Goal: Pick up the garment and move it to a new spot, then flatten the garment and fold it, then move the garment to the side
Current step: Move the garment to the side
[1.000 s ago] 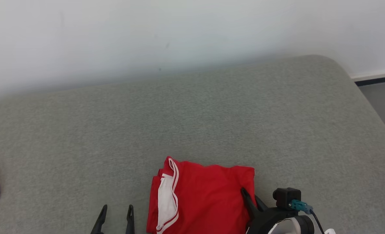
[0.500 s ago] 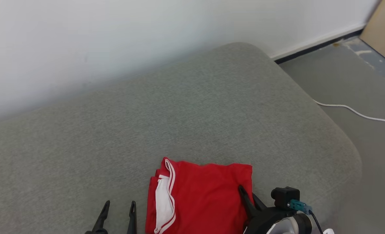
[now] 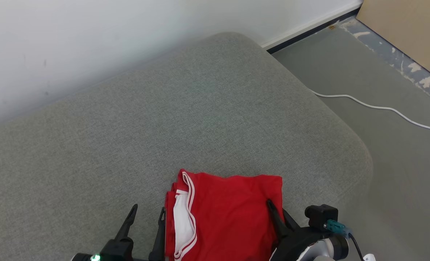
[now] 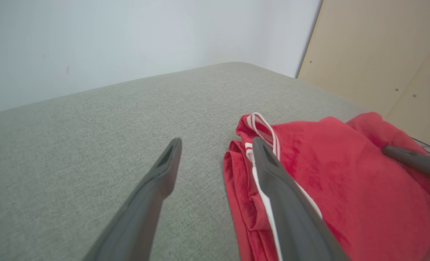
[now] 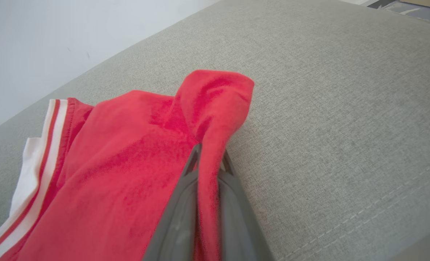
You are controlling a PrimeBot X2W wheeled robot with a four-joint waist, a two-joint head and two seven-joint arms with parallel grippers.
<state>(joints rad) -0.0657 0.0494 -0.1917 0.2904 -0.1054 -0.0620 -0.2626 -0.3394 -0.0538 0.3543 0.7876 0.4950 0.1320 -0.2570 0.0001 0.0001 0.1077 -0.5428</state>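
head: folded red garment (image 3: 229, 214) bottom centre, striped hem facing left, lower part cut off by the frame; grey cushion (image 3: 186, 116) bare above, rounded edge right | left wrist: left gripper (image 4: 216, 141) spread wide, empty, just beside hem | right wrist: right gripper (image 5: 210, 150) pinching garment's raised corner, fingers pointing up-frame
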